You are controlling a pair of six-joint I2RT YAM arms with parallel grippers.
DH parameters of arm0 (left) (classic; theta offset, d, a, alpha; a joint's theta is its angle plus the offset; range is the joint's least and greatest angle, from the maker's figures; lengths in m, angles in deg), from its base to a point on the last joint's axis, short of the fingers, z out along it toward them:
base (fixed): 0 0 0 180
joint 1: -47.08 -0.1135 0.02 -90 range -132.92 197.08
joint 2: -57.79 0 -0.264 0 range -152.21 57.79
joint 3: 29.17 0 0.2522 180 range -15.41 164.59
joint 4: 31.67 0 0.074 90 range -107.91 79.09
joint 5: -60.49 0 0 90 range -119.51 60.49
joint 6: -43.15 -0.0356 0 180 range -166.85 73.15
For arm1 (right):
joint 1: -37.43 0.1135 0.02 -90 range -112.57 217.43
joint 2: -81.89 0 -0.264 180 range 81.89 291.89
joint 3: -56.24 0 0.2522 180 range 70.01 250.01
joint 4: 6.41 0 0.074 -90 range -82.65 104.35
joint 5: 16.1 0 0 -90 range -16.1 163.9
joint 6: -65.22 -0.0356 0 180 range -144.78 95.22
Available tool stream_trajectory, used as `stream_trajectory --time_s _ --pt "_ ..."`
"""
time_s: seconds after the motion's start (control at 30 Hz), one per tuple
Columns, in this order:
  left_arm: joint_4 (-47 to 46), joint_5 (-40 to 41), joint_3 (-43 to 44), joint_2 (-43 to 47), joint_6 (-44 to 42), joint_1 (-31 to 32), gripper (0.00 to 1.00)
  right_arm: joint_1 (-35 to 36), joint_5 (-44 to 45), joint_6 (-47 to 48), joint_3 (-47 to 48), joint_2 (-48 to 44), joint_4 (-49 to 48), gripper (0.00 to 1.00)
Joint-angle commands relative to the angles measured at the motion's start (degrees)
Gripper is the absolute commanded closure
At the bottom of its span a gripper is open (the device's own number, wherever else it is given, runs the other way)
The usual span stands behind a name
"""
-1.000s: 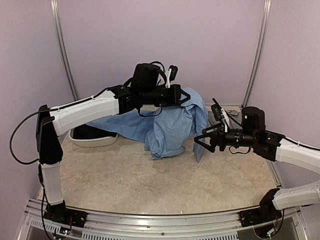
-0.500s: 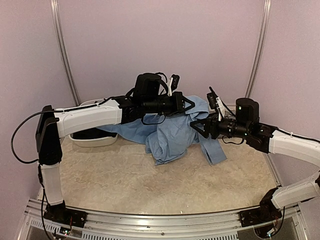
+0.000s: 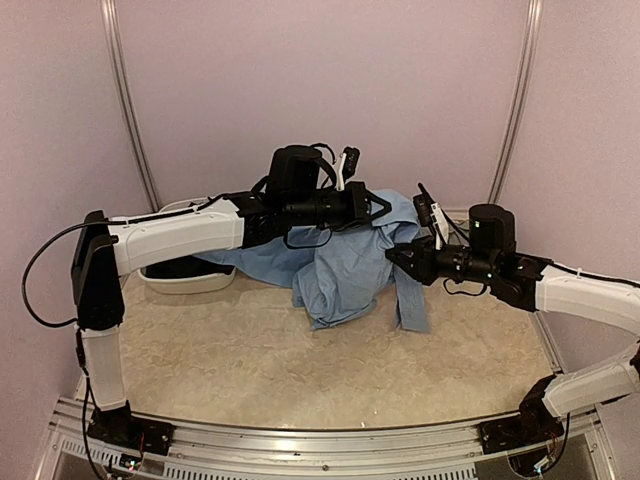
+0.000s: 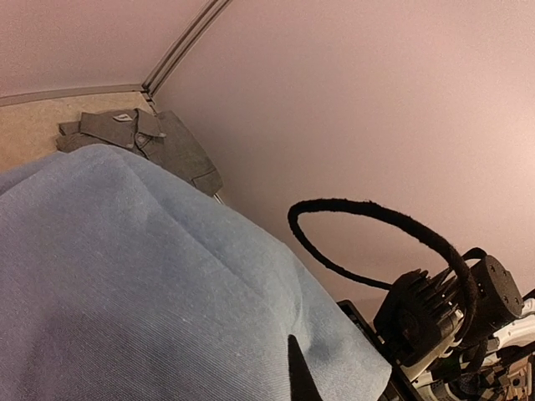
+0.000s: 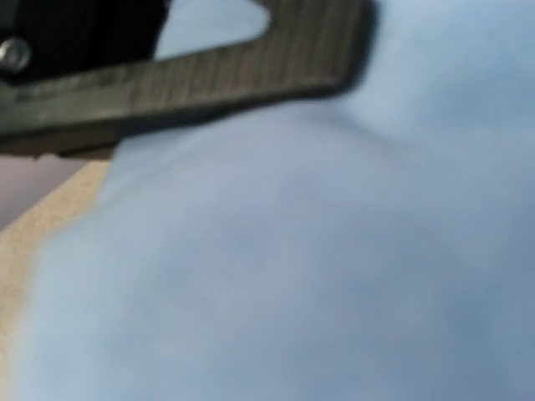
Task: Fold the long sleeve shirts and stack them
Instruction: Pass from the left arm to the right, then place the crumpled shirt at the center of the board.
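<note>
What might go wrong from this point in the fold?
1. The blue shirt hangs bunched from the left fingers, so laying it down now would likely leave it crumpled rather than flat.
2. Its far end trails toward the tub; pulling further may snag or drag that.
3. The right fingers sit close to the left ones at the cloth, so a collision or a grab of the wrong layer seems possible.

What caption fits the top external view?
Left gripper holds up the light blue shirt over the table; right gripper at its hanging sleeve.
</note>
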Motion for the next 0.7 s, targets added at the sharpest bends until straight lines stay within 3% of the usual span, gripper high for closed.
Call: stream_trajectory --time_s 0.0,0.07,0.23,0.37,0.53,0.63,0.67 --pt "-4.33 -1.05 -0.61 3.17 0.35 0.58 0.99 0.55 2.78 -0.65 -0.45 -1.7 -0.87 0.9" --pt "-4.97 -1.52 -1.14 3.43 0.61 0.59 0.99 0.54 4.77 -0.65 -0.05 -1.71 -0.03 1.0" --pt "-7.45 -1.59 -4.78 5.6 1.17 0.58 0.96 0.49 10.03 0.5 2.21 -3.56 5.1 1.0" --pt "-8.73 -1.5 -5.82 6.76 -1.09 0.59 0.81 0.45 11.2 -0.81 4.67 -6.5 11.97 1.0" --pt "-2.67 -4.17 -1.38 3.67 -4.42 -1.69 0.42 -3.43 18.98 -5.46 10.28 -8.78 26.48 1.0" --pt "-1.74 -3.48 -3.91 4.65 -6.5 -3.95 0.03 -9.87 21.43 -5.55 11.05 -10.53 31.63 1.0" --pt "-0.27 -2.57 -4.53 5.09 -7.83 -4.65 0.01 -12.62 20.87 -5.57 11.37 -10.62 33.22 1.0"
